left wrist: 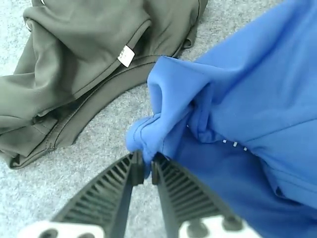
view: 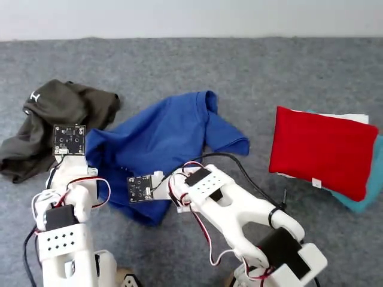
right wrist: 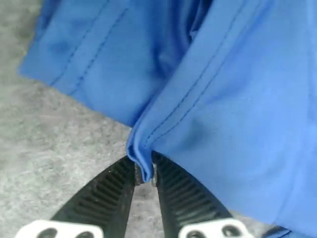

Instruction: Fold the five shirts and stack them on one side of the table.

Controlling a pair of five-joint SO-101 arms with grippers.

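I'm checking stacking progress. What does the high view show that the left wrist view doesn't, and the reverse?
High view: a folded red shirt lying atop white fabric and teal fabric, off to one side. Left wrist view: the left hand shut on a bunched edge of the blue shirt. Both: the blue shirt, the crumpled olive shirt and the grey table.
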